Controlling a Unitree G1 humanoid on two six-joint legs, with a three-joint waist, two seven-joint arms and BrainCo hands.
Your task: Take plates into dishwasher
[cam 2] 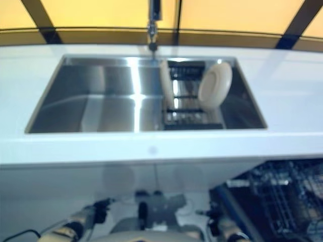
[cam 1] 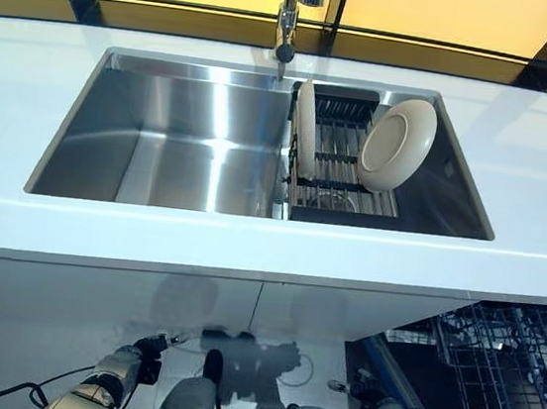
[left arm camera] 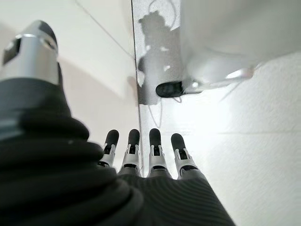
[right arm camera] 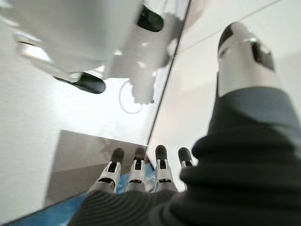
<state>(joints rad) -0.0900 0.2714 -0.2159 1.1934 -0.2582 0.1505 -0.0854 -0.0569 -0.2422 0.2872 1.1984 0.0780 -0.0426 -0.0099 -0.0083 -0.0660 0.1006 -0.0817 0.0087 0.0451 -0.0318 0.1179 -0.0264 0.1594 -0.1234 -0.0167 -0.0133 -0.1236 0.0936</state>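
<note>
Plates stand on edge in a dark rack (cam 1: 343, 168) at the right end of the steel sink (cam 1: 176, 143): one plate (cam 1: 306, 129) upright at the rack's left side, seen nearly edge-on, and a second plate (cam 1: 397, 145) leaning at the rack's right, its face turned toward the camera. The sink is set into a white table (cam 1: 248, 246), with a tap (cam 1: 290, 12) behind it. Below the table's right end, the dishwasher's wire basket (cam 1: 507, 378) is pulled out. Both hands hang low in front of the cabinet, well apart from the plates: the left hand (left arm camera: 141, 153) with fingers straight and empty, the right hand (right arm camera: 146, 172) likewise straight-fingered, holding nothing.
</note>
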